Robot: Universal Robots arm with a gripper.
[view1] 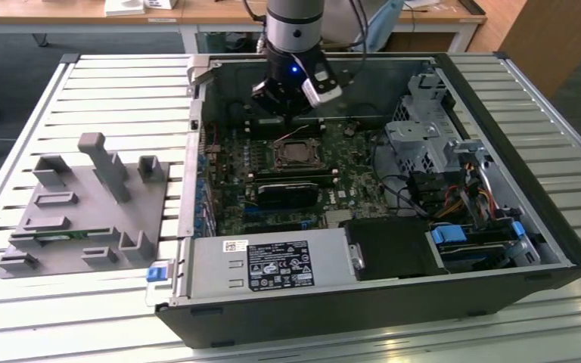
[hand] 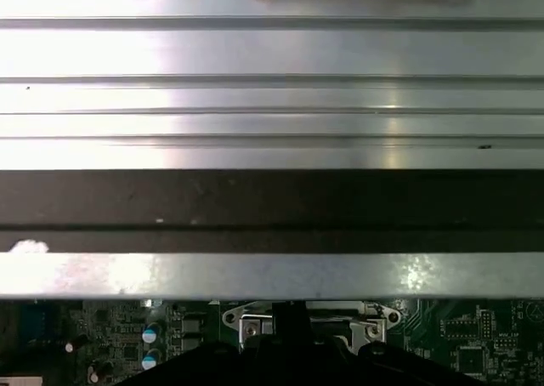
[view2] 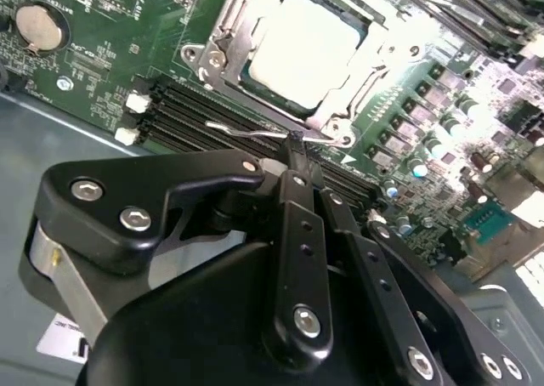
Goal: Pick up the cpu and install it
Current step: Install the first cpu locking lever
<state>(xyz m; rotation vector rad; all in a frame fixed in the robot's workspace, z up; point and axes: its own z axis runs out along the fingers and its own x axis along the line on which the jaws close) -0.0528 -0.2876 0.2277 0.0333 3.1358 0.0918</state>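
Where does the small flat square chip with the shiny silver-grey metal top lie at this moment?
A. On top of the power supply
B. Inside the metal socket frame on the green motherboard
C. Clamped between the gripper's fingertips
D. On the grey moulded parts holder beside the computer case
B: in the second wrist view the cpu sits within the socket frame on the motherboard, beyond the tips of the black gripper.

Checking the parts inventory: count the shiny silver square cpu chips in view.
1: the shiny silver square cpu sits in the motherboard socket frame, just beyond the gripper. Others may be hidden.
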